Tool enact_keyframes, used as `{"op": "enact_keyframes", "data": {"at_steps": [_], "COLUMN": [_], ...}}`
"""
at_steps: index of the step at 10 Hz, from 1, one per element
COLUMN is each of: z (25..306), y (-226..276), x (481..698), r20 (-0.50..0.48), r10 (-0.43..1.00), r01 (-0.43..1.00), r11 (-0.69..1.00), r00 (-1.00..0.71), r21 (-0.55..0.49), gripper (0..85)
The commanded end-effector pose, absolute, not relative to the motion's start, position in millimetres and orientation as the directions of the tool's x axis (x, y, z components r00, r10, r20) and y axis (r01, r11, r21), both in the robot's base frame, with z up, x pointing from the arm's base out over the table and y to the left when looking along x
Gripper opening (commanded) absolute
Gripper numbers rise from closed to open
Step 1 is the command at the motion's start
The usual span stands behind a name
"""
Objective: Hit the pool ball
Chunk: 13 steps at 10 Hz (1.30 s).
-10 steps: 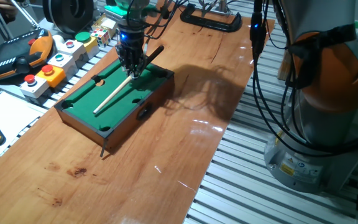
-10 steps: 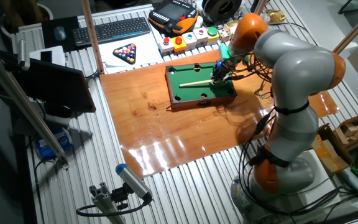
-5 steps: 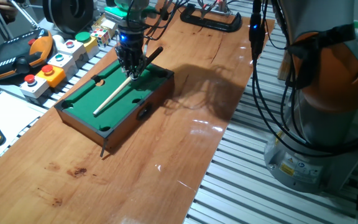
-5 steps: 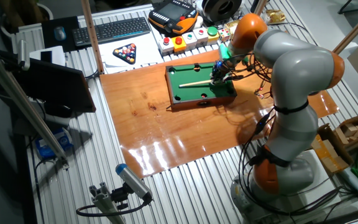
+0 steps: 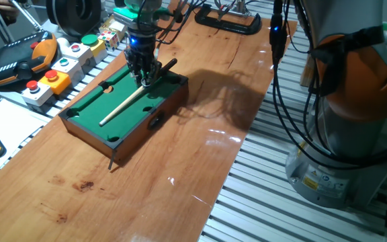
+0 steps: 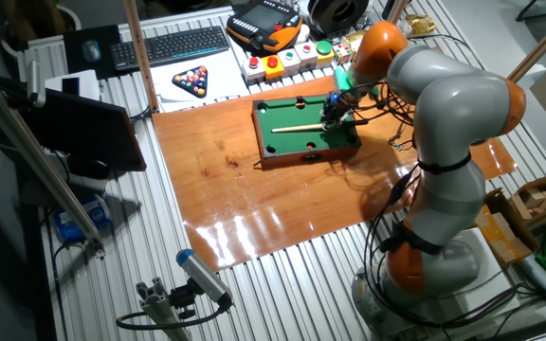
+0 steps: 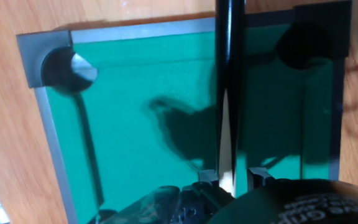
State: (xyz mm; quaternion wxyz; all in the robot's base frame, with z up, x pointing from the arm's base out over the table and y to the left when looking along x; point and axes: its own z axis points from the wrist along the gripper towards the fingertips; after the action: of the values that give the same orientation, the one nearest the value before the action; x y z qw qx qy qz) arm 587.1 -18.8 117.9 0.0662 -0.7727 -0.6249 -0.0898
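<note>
A small wooden pool table [image 5: 154, 107] with green felt [image 5: 93, 109] stands on the wooden board; it also shows in the other fixed view [image 6: 303, 154]. My gripper [image 5: 144, 78] is over the table's far right end, part open around a pale cue stick [image 5: 123, 105] with a dark butt. The cue lies slanted along the felt, its tip toward the near left. In the hand view the cue [image 7: 227, 81] runs up between my fingertips [image 7: 207, 177] across the felt toward the far rail. A corner pocket [image 7: 66, 68] shows at upper left. I cannot make out a pool ball on the felt.
Button boxes [image 5: 56, 70] and an orange teach pendant [image 5: 19, 57] lie left of the pool table. A triangle rack of pool balls [image 6: 195, 80] and a keyboard [image 6: 173, 45] sit beyond. A black clamp [image 5: 227, 20] is at the board's far end. The arm's base [image 5: 355, 101] stands at right.
The gripper has opened slightly and the cue's dark butt has dipped a little; the cue tip has crept slightly along the felt. The table has not moved.
</note>
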Motion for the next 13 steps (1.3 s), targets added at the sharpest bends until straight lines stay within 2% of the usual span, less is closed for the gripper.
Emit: {"op": "enact_keyframes", "data": {"at_steps": [1,3,4,6,13], "z": [129.1,165.7,183.9,199.8,209.8], "y": [-18.7,-21.8,-25.7,-30.9,-33.5], "x": [586.2,583.2,575.5,559.2,547.8], "r20": [0.205,0.179,0.166,0.153,0.053], "r10": [0.959,0.970,0.977,0.986,0.962], "r01": [0.979,0.985,0.990,0.995,0.963], "r11": [-0.203,-0.169,-0.139,-0.071,0.265], "r00": [0.195,0.164,0.132,0.060,-0.267], "r21": [0.016,0.015,0.030,0.067,0.039], "gripper": [33.7,25.7,16.3,0.7,0.7]}}
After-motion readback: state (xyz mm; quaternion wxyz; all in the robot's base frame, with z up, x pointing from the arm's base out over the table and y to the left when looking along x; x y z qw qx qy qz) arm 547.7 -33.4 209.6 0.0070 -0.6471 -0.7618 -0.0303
